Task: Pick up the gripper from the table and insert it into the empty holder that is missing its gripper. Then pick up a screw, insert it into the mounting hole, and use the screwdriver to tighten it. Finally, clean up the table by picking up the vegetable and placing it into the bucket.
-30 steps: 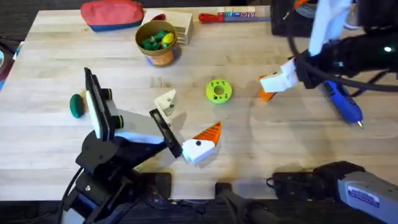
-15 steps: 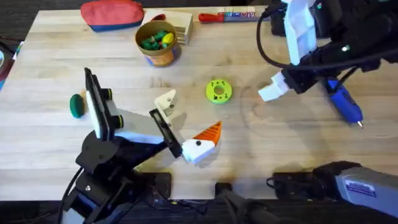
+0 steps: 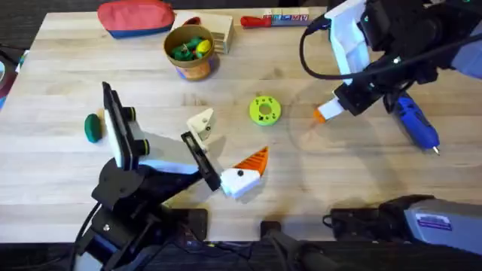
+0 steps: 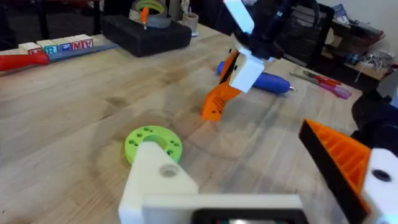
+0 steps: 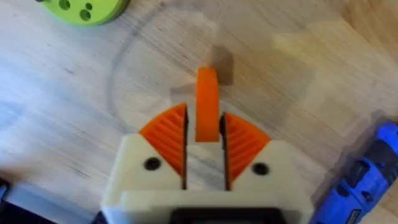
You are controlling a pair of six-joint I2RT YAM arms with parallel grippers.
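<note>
My right gripper (image 3: 328,111) is open around the gripper (image 3: 321,114), a small orange fin (image 5: 207,104) edge-on between the orange pads (image 5: 166,134). It hangs low over the table, right of the lime disc. Its tip (image 4: 214,107) points down at the wood. My left gripper (image 3: 224,150) stands open; one finger is the bare white holder (image 3: 202,124) (image 4: 158,183), the other carries an orange fin (image 3: 252,160) (image 4: 341,160). The blue screwdriver (image 3: 416,125) (image 5: 367,180) lies right of the right gripper. The dark green vegetable (image 3: 93,128) lies at the left. The bucket (image 3: 190,53) stands at the back. I can make out no screw.
A lime-green disc with holes (image 3: 264,110) (image 4: 153,142) lies mid-table. A red pouch (image 3: 135,16), a wooden block (image 3: 216,30) and a red-handled tool (image 3: 256,21) line the far edge. A black box (image 4: 146,34) sits at the far right corner.
The right arm's upper links swung left and the wrist turned, while its gripper stayed near the same spot open around the fin. The left arm has not moved.
</note>
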